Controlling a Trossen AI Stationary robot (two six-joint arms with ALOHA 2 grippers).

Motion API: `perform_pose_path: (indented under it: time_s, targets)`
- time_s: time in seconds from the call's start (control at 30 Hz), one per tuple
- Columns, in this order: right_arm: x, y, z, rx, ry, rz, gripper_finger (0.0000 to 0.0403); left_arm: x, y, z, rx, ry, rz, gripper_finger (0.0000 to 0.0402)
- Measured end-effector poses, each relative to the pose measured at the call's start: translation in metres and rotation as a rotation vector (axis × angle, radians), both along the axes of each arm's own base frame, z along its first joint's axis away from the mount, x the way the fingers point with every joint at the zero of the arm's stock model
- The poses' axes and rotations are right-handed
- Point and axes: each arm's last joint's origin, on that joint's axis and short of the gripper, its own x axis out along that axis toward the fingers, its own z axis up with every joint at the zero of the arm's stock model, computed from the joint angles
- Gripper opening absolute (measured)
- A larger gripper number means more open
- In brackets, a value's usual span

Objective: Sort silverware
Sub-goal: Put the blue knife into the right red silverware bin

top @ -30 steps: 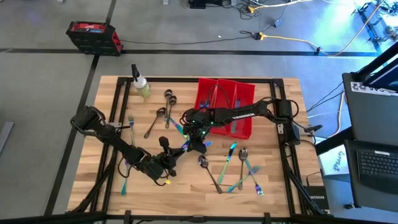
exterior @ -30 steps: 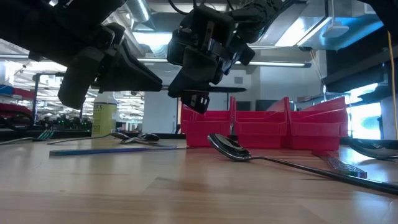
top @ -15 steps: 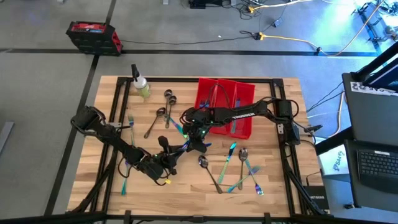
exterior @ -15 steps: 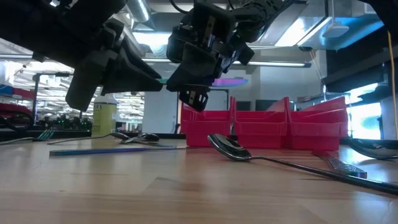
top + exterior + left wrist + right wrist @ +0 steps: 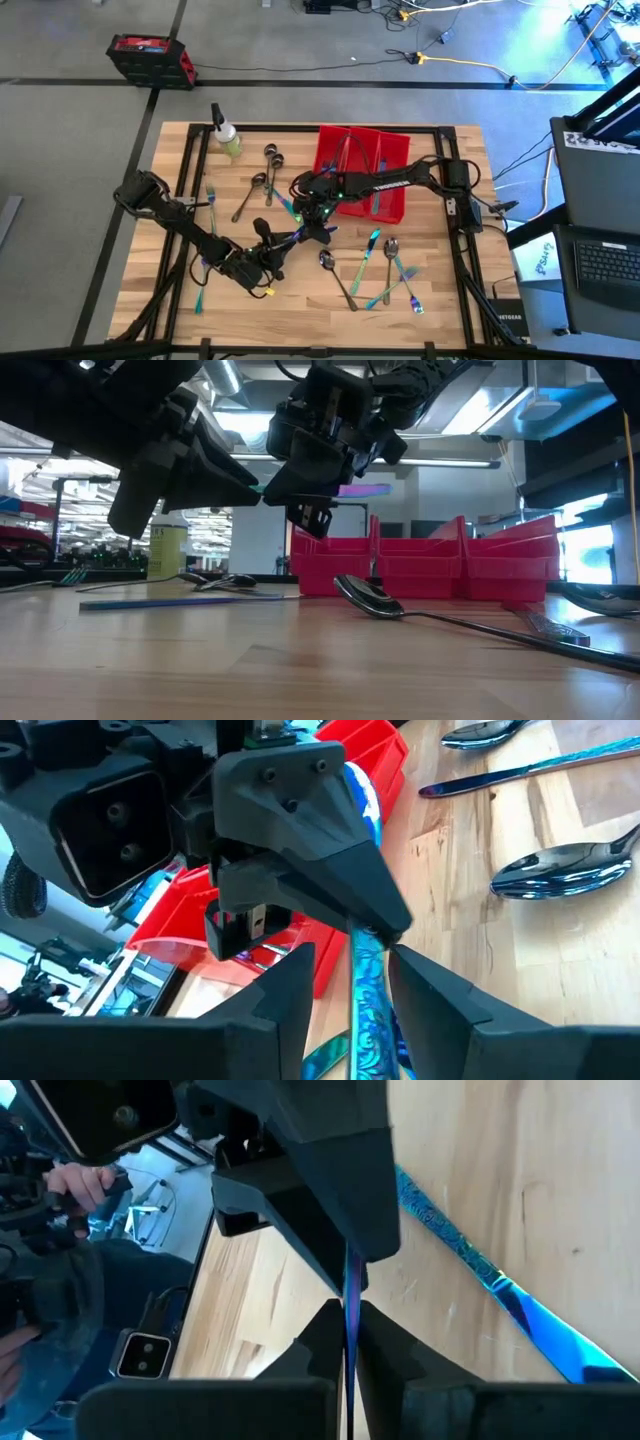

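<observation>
Mid-air handover above the tabletop [image 5: 430,320]: the right tool [image 5: 385,932] is clamped on an iridescent knife [image 5: 365,990], whose handle runs between the parted fingers of the left tool [image 5: 350,1010]. If the right grip is shallow, the knife could tip or slip free.

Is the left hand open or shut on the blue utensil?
Open. In the left wrist view the left hand has its fingers apart on either side of the blue utensil, while the right hand pinches that utensil's far end.

three red bins [image 5: 362,172] — one spray bottle [image 5: 226,134]
</observation>
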Motion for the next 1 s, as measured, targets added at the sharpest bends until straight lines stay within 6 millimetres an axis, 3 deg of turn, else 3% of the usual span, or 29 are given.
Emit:
perform_pose_path:
  time_s: [0.57, 0.7, 1.0]
  targets:
    - [-0.003, -0.003, -0.002, -0.014, 0.044, -0.028, 0.0, -0.002, -0.001, 0.0, -0.015, -0.03, 0.031, 0.0117]
    - [-0.004, -0.003, -0.003, -0.02, 0.066, -0.035, 0.0, -0.007, -0.008, 0.007, -0.098, -0.128, 0.063, 0.0117]
    - [-0.005, -0.01, -0.004, -0.046, 0.077, -0.069, 0.0, -0.027, -0.031, 0.01, -0.121, -0.176, 0.025, 0.0117]
